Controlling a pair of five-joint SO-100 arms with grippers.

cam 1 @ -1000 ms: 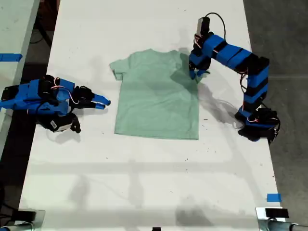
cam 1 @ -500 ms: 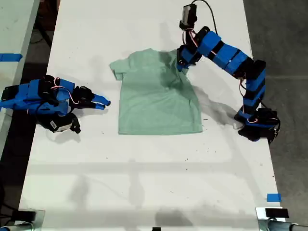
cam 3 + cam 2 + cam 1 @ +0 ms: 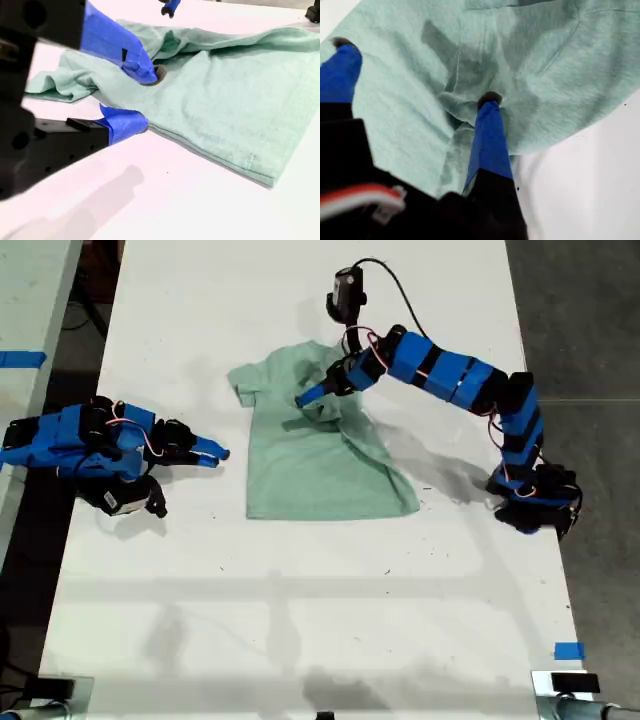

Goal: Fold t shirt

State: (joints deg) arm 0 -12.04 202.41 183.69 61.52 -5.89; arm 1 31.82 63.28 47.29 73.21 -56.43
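The pale mint-green t shirt (image 3: 310, 475) lies on the white table (image 3: 300, 620), neck toward the far edge. Its shoulder and sleeve on the exterior view's right are pulled over the chest into a bunched fold (image 3: 325, 412). My first gripper (image 3: 305, 398) reaches from the exterior view's right and sits low over that fold. In the first wrist view the gripper (image 3: 415, 70) is open, both fingertips hovering above the t shirt (image 3: 560, 60). My second gripper (image 3: 213, 452) rests on the table at the exterior view's left, open (image 3: 145, 100), just short of the t shirt's sleeve (image 3: 55, 85).
A second table (image 3: 30, 300) with blue tape (image 3: 20, 359) stands at the exterior view's left. The first arm's base (image 3: 535, 502) is near the table's edge on the exterior view's right. Another blue tape mark (image 3: 568, 651) is at the near corner on that side.
My first arm swung toward the exterior view's left, dragging the t shirt's sleeve and shoulder over its chest; the hem corner on that side skewed outward. My second arm stayed still.
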